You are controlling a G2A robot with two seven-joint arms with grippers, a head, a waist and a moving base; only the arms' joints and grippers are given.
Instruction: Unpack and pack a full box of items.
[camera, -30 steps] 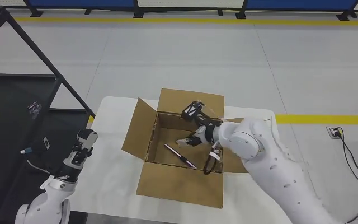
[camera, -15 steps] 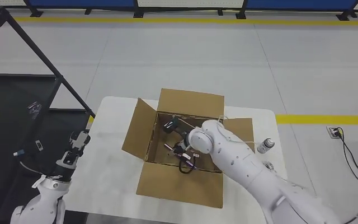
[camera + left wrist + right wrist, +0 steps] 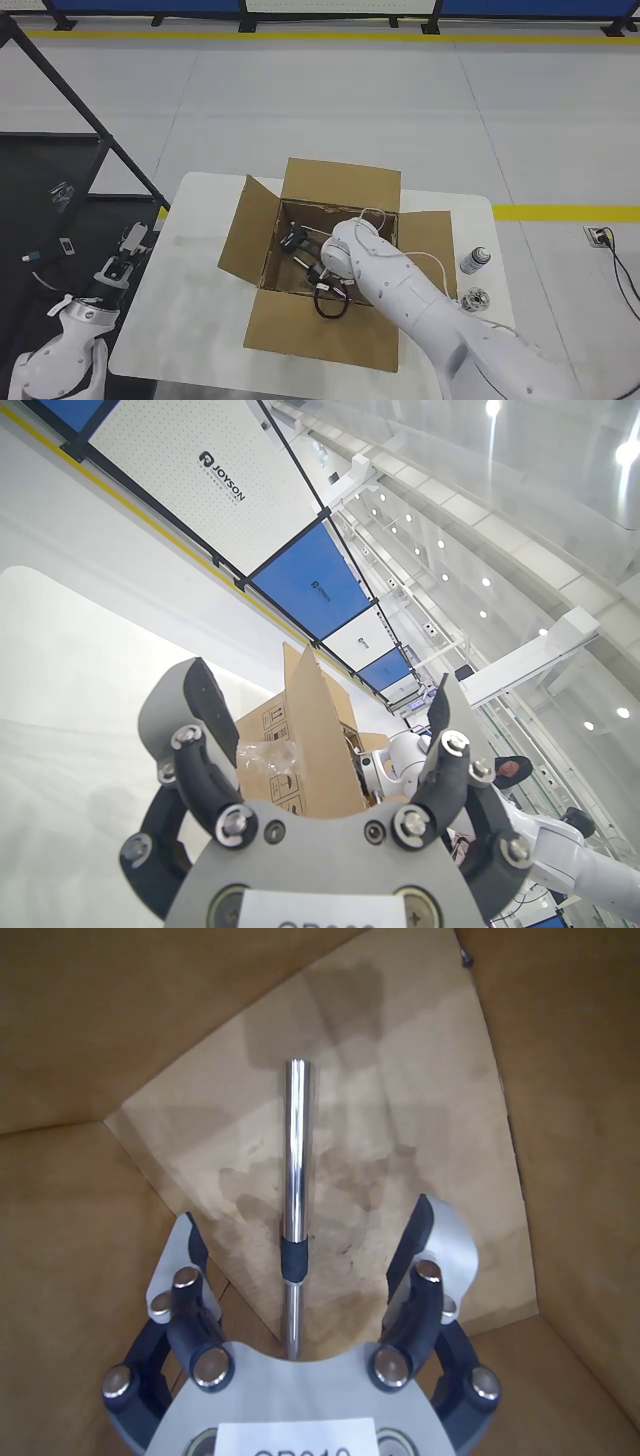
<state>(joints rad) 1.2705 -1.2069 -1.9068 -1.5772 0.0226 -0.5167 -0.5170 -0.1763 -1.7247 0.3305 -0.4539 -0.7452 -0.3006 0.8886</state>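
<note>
Right tool (image 3: 307, 1218): fingers apart, nothing clamped. It hangs low inside the cardboard box (image 3: 340, 182), pointing down at the floor. A slim metal rod (image 3: 295, 1138) with a dark band lies flat on the stained cardboard and runs lengthwise between the two fingers. No pad touches it that I can see.

Box stands open on the white counter (image 3: 200, 300), all four flaps folded outward. From above, my right arm covers part of the interior.

Beside the box, on the right-arm side of the counter: a small can (image 3: 474, 260) and, just nearer to me, a small round shiny piece (image 3: 472, 298). The two sit near each other and apart from the box.

Left tool (image 3: 320, 680): fingers apart, empty, held off the far-left edge of the counter, well apart from the box.

Judgement: unpacking well advanced. Two items out, and the rod looks like the last one inside, though hidden floor leaves that uncertain. Left to do: close on the rod, lift it out, then the whole repacking.
</note>
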